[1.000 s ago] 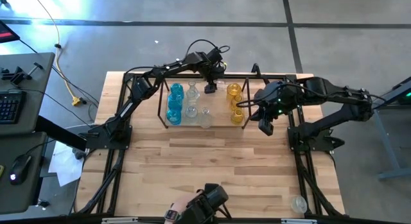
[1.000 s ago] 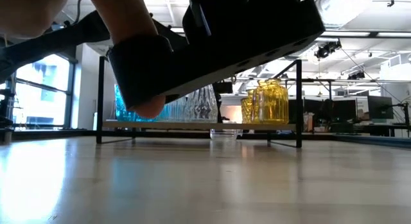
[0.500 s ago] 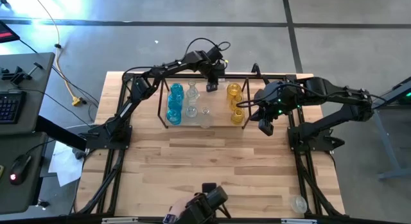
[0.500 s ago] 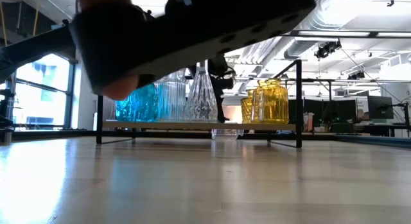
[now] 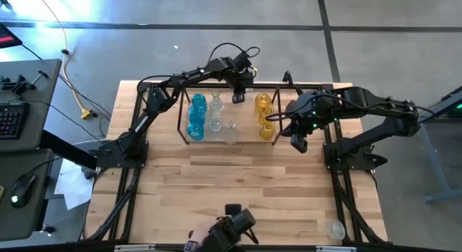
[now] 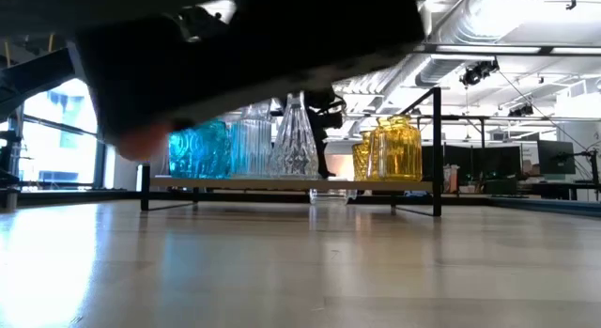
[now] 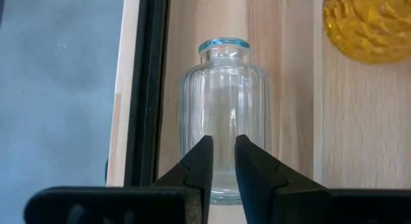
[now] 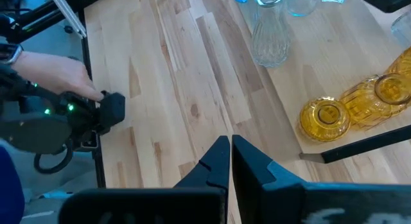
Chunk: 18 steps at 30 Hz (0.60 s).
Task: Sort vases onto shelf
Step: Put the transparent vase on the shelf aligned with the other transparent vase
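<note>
Shelf (image 5: 245, 140) of black rods with a pale wood floor, at the far middle of the tabletop (image 5: 238, 180), holding vases grouped by colour. Blue vases (image 5: 195, 116) stand at its left end, clear vases (image 5: 216, 125) in the middle, one of them conical (image 6: 295, 145), and amber vases (image 5: 266, 116) at its right end. My left hand (image 5: 238, 97) hangs over the rear of the shelf between the clear and amber groups. In its wrist view its fingers (image 7: 200, 161) are drawn almost together with only a slit between them, pinching nothing. Just beyond them stands a clear ribbed jar (image 7: 223, 102) beside a black rod. My right hand (image 5: 298, 142) hovers just off the shelf's right end, fingers pressed together and empty. One clear vase (image 5: 335, 228) remains alone at the near right corner of the tabletop. At the near edge, a person (image 8: 64, 76) holds a black device (image 5: 232, 210).
</note>
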Each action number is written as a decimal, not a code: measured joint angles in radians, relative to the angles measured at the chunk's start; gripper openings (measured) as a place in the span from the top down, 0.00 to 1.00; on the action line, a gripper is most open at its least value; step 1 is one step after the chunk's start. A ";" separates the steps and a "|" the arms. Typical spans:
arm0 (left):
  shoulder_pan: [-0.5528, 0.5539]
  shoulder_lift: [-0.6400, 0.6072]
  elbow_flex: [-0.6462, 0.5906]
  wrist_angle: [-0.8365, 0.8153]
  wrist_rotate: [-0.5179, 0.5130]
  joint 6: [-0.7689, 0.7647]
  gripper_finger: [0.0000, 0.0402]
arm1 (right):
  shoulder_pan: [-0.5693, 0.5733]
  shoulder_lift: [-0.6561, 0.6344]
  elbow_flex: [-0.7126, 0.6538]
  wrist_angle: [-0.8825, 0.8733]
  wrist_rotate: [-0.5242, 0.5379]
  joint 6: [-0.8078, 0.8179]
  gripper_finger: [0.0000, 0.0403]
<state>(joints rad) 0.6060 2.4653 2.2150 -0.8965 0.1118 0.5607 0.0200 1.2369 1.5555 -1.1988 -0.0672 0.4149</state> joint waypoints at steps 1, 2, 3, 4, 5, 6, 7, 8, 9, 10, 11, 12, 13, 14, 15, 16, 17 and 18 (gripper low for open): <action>0.001 0.000 0.000 -0.009 -0.012 0.000 0.89 | 0.000 0.000 0.000 0.000 -0.005 0.000 1.00; 0.004 -0.001 0.000 -0.022 -0.022 0.000 0.90 | 0.000 0.000 0.000 0.000 -0.006 0.000 1.00; 0.007 -0.002 0.000 -0.031 -0.030 -0.004 0.91 | 0.000 0.000 0.000 0.000 -0.007 0.000 1.00; 0.011 -0.002 0.000 -0.033 -0.036 -0.007 0.92 | 0.000 0.000 0.000 0.000 -0.009 0.000 1.00; 0.012 -0.002 0.008 -0.035 -0.038 -0.013 0.94 | 0.000 0.000 0.000 0.000 -0.009 -0.001 1.00; 0.014 -0.002 0.021 -0.035 -0.041 -0.025 0.95 | 0.000 0.000 0.000 0.001 -0.008 -0.003 1.00; 0.014 -0.002 0.037 -0.033 -0.046 -0.034 0.95 | 0.000 0.000 0.000 0.001 -0.009 -0.003 1.00; 0.013 0.002 0.055 -0.033 -0.047 -0.036 0.96 | 0.000 0.000 0.000 0.002 -0.008 -0.004 1.00; 0.012 0.007 0.077 -0.037 -0.044 -0.035 0.97 | 0.000 0.000 0.000 0.003 -0.009 -0.006 1.00; 0.010 0.009 0.100 -0.036 -0.043 -0.034 0.97 | 0.000 0.000 0.000 0.004 -0.008 -0.008 1.00; 0.010 0.010 0.121 -0.030 -0.042 -0.034 0.98 | 0.000 0.000 0.000 0.006 -0.008 -0.012 1.00; 0.009 0.008 0.136 -0.019 -0.039 -0.035 0.99 | 0.000 0.000 0.000 0.007 -0.008 -0.013 1.00; 0.009 0.001 0.138 -0.001 -0.035 -0.036 1.00 | 0.000 0.000 0.000 0.007 -0.008 -0.014 1.00; 0.009 -0.007 0.137 0.001 -0.028 -0.044 1.00 | 0.000 0.000 0.000 0.007 -0.008 -0.015 1.00; 0.013 -0.009 0.138 -0.019 -0.016 -0.056 1.00 | 0.000 0.000 0.000 0.008 -0.008 -0.019 1.00; 0.014 -0.008 0.137 -0.039 -0.010 -0.059 1.00 | 0.000 0.000 0.000 0.008 -0.008 -0.021 1.00; 0.015 -0.007 0.135 -0.049 -0.008 -0.059 1.00 | 0.000 0.000 0.000 0.008 -0.008 -0.023 1.00; 0.016 -0.006 0.135 -0.054 -0.008 -0.060 1.00 | 0.000 0.000 0.000 0.008 -0.008 -0.023 1.00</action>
<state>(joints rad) 0.6220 2.4588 2.3501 -0.9507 0.1038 0.5011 0.0200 1.2369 1.5555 -1.1911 -0.0753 0.3920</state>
